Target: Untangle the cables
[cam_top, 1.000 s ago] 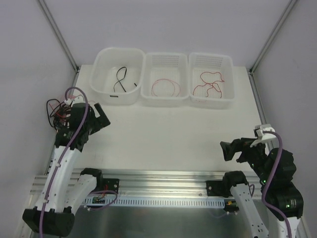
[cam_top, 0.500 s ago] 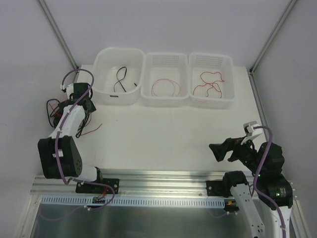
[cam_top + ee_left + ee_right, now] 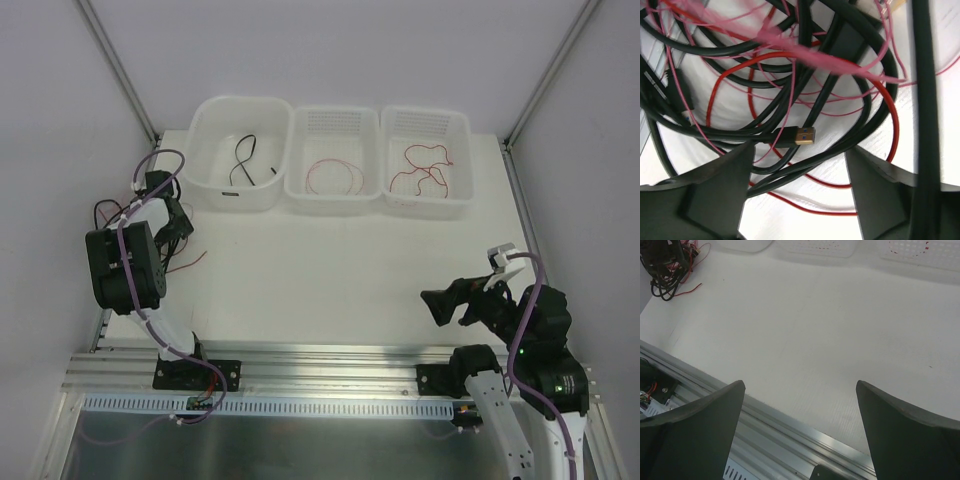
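while the wide-open right gripper point(image 3: 800, 385) sits well apart, the tangle of cables point(image 3: 782, 136) lies at the fingertips of the partly open left gripper point(image 3: 797, 150).

The left arm point(image 3: 125, 268) hides most of the tangled cables point(image 3: 101, 212). Close up, one pink strand point(image 3: 785, 42) blurs; loops leave every edge.

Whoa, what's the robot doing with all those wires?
The left claw hangs open right over a tangled pile of black, red and pink cables at the left edge of the table, gripping none yet. The right claw is open above bare table. At the back, three white bins hold loose cables: one black, the others red.
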Tool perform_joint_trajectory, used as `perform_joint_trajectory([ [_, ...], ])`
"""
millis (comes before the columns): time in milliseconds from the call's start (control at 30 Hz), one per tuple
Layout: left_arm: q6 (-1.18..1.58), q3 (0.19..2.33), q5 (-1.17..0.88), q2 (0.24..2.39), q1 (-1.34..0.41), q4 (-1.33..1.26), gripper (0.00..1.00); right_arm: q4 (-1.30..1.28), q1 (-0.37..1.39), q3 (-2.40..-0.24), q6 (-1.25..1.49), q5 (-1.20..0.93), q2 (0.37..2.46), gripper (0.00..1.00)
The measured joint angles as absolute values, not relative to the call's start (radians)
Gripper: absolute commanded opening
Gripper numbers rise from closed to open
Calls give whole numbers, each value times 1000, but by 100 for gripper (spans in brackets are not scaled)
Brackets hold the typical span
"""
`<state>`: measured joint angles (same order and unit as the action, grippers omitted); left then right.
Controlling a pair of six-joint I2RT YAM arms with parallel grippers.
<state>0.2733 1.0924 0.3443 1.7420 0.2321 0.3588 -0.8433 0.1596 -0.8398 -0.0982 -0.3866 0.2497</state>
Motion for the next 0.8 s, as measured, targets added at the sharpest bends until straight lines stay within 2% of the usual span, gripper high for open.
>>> perform_joint_trajectory([
  [67, 269, 1092, 320, 1750, 237, 353, 44, -843, 160, -840, -98, -387, 253, 100],
  [100, 269, 1092, 311, 1752, 237, 353, 25, -843, 160, -840, -98, -387, 255, 100],
  [233, 278, 1090, 260, 1750, 240, 351, 0, -843, 160, -840, -98, -391, 257, 100],
  [367, 304, 1046, 186, 1703, 233, 352, 0, -842, 160, -840, -95, -400, 257, 100],
  [633, 348, 939, 136, 1503, 86, 426, 3, -841, 160, -840, -72, -423, 257, 100],
  [700, 347, 941, 146, 1499, 87, 430, 10, -841, 160, -841, -70, -430, 257, 100],
  [767, 345, 942, 141, 1498, 92, 435, 21, -841, 160, -843, -70, -432, 256, 100],
  [800, 343, 942, 137, 1494, 92, 439, 35, -841, 160, -843, -70, -431, 255, 100],
])
